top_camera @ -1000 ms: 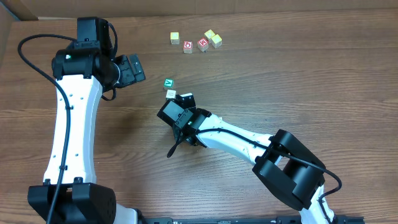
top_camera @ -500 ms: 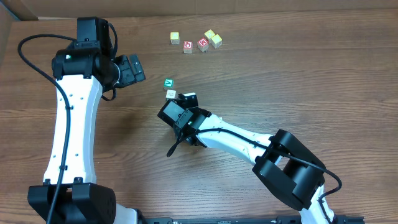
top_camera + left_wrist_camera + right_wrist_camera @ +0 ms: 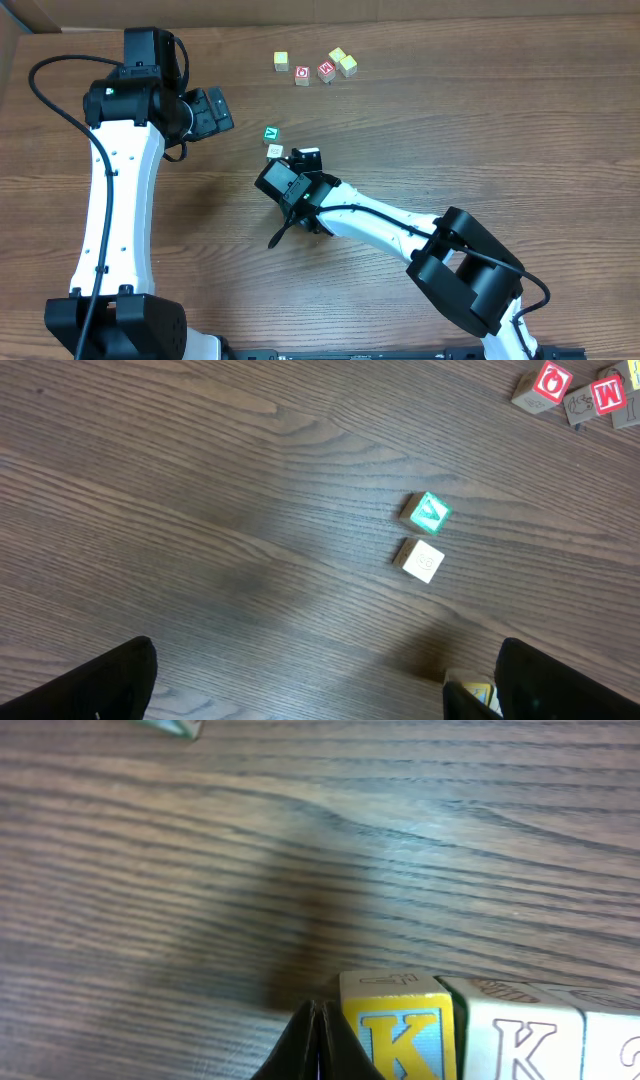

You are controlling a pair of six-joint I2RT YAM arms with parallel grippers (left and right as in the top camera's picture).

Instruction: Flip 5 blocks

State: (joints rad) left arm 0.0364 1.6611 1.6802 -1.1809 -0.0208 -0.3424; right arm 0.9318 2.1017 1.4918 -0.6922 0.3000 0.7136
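Note:
My right gripper point(image 3: 300, 166) point(image 3: 320, 1042) is shut at the table's middle, its fingertips pressed together with nothing between them. They rest against the left side of a yellow block with a yellow K point(image 3: 405, 1030) point(image 3: 308, 155) on blue; a white K face point(image 3: 510, 1040) lies right beside it. A green block point(image 3: 270, 133) point(image 3: 430, 512) and a pale block point(image 3: 275, 151) point(image 3: 422, 559) lie just left of the gripper. My left gripper point(image 3: 218, 110) point(image 3: 325, 695) hangs open and empty over the wood, left of these blocks.
Several more blocks cluster at the far edge: a yellow one point(image 3: 281, 61), two red-lettered ones point(image 3: 302, 75) point(image 3: 326, 71) and two yellowish ones point(image 3: 338, 56) point(image 3: 348, 66). The right arm point(image 3: 400, 225) stretches diagonally from the lower right.
The right gripper and the block at its tip have crept slightly to the right, away from the pale block. The left arm has stayed still.

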